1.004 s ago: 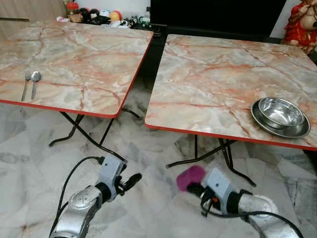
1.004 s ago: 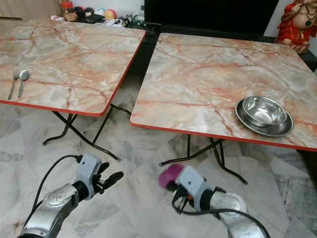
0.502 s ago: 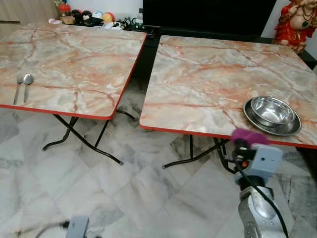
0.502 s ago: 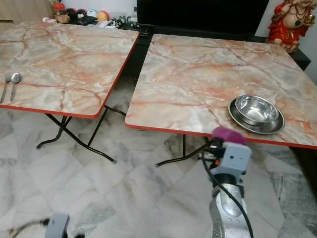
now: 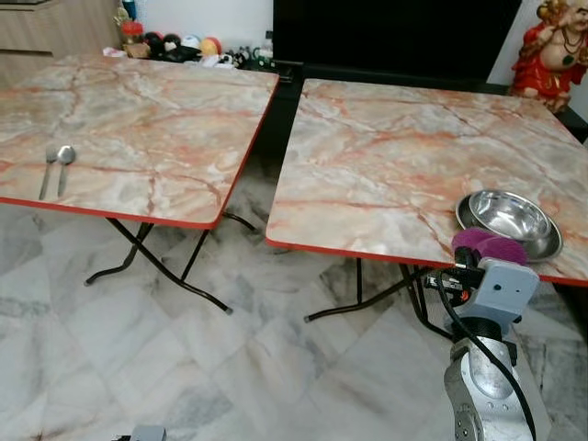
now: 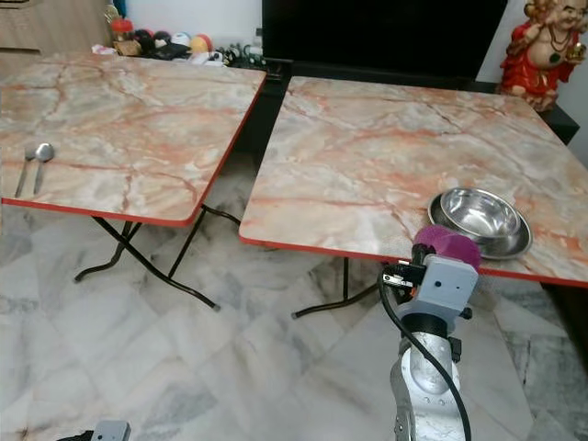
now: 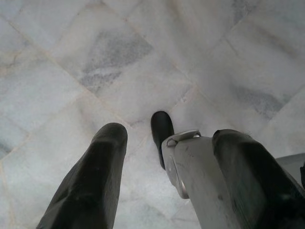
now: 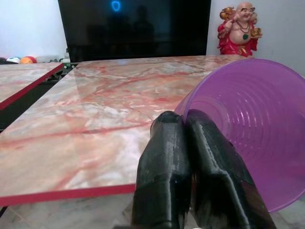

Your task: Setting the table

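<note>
Sweeping from frame left: fork and spoon lie side by side near the front edge of the left table, at the left edge of the head view, handles toward the camera.
Lower left: left gripper hangs idle over the marble floor, its two black fingers spread apart with nothing between them.
Centre: right table fills the middle and right of the head view, its near red edge running across mid-frame.
Right: steel bowl sits nested in a steel plate near the front right corner of the right table.
Lower right: right gripper is raised above the level of the table top, fingers pinched together on the rim of the purple cup, one finger apparently inside the wall and one outside.
Cup position: purple cup is in the air, off the table, just in front of and below the plate in the head view.
Cup axis: from the wrist view its long axis appears to lie nearly level, with the open mouth turned back toward the wrist camera.
Step in hand: judged to be carrying the cup up to the right table.
Next move: probably move in over the table, turn the cup upright, and set it beside the plate without knocking the bowl.
</note>
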{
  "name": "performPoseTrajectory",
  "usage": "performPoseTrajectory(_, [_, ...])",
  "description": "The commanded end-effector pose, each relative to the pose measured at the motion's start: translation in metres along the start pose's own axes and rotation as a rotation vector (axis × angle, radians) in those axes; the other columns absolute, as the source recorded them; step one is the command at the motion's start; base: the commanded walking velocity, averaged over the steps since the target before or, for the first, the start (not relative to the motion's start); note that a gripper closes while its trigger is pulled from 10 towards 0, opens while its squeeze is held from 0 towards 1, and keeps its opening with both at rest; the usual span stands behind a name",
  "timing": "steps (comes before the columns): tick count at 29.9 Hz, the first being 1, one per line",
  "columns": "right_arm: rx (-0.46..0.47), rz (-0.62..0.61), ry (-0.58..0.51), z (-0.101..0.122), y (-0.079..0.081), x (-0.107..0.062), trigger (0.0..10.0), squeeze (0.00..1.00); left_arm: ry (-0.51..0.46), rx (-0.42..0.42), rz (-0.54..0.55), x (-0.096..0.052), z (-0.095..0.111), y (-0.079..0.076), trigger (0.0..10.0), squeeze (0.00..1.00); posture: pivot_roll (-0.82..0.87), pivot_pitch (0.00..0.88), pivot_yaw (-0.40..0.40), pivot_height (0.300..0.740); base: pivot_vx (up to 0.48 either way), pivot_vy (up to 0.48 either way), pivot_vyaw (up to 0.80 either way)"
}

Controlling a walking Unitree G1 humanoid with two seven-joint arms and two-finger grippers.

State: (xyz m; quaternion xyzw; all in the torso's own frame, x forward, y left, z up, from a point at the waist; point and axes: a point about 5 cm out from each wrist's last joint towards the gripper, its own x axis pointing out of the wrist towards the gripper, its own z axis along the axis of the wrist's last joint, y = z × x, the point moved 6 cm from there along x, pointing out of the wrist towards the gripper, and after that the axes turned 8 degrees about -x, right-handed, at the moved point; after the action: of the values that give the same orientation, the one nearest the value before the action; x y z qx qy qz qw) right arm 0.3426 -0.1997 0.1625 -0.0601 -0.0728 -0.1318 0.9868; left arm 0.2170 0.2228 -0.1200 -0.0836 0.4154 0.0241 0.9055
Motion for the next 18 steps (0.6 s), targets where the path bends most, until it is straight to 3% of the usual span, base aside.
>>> performPoseTrajectory(1, [-0.006,-0.003,-0.009,0.002,0.0,0.002,10.0,0.0,0.026,0.018,0.001,-0.001,-0.007,0.0,10.0,0.0,-0.1,0.072,-0.02,0.74,0.296,0.0,0.0])
performPoseTrajectory(18, [-0.047,0.06,-0.042,0.008,0.017,0.005,10.0,0.0,0.053,0.023,-0.002,-0.003,-0.019,0.001,10.0,0.0,-0.09,0.081,-0.025,0.74,0.309,0.0,0.0])
